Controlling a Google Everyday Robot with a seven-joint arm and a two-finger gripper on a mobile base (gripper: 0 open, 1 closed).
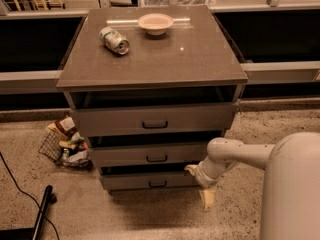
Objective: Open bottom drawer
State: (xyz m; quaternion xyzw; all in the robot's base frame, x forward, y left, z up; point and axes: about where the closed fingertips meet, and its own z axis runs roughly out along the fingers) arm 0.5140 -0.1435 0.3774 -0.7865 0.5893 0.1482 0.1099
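The bottom drawer (135,181) is the lowest of the three grey fronts, right above the floor, dark handle (157,184) in the middle. The gripper (199,184) sits at that drawer's right end, fingers spread with nothing between them. A can (114,40) and a bowl (155,23) are up top.
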